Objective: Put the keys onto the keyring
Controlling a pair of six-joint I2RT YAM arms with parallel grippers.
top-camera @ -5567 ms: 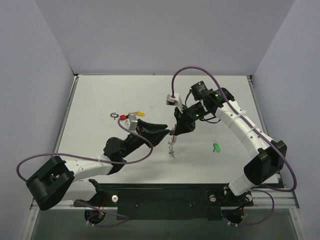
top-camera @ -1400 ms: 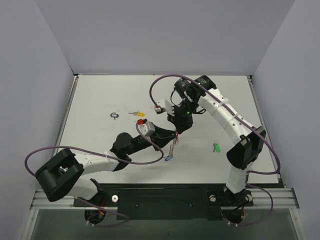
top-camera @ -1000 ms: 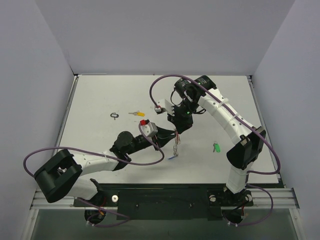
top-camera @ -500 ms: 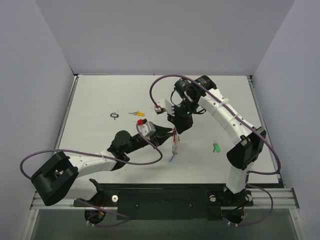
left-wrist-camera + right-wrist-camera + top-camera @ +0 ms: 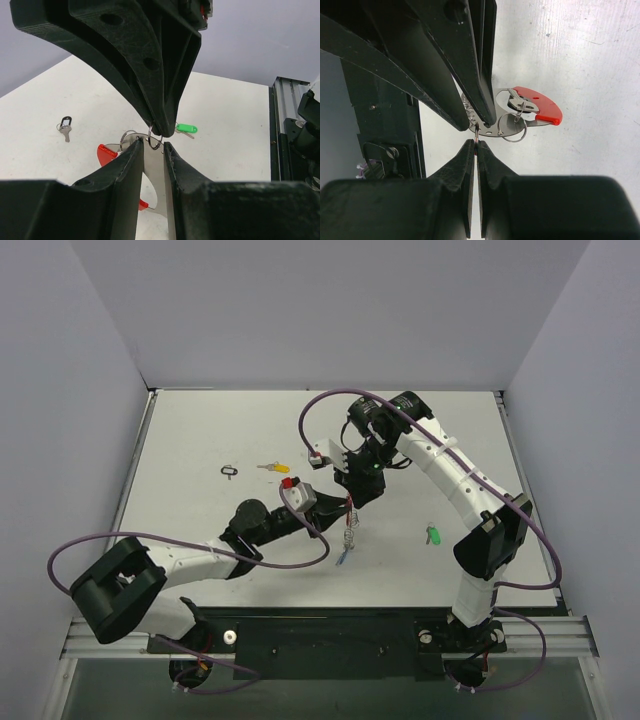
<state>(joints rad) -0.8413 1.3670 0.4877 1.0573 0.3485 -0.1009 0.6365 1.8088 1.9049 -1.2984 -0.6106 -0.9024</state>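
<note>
The keyring (image 5: 350,528) hangs between both grippers at mid-table, a silver chain with a blue key (image 5: 343,558) at its lower end. My left gripper (image 5: 340,506) (image 5: 151,145) is partly open around the keyring's flat silver plate (image 5: 152,167), whose red piece (image 5: 106,154) shows beside it. From above, my right gripper (image 5: 353,496) (image 5: 476,142) is shut on a small split ring (image 5: 477,134) at the plate's (image 5: 507,125) edge. A green key (image 5: 433,534) (image 5: 186,128) lies on the table to the right. A yellow key (image 5: 272,467) and a black key (image 5: 230,471) (image 5: 65,125) lie at the left.
The white table (image 5: 200,440) is walled by grey panels at the back and sides. A metal rail (image 5: 330,630) with the arm bases runs along the near edge. Purple cables loop over both arms.
The left arm has shifted slightly and the hanging chain with the blue key has swung a little. The left gripper has closed a little; the right grip is unchanged.
</note>
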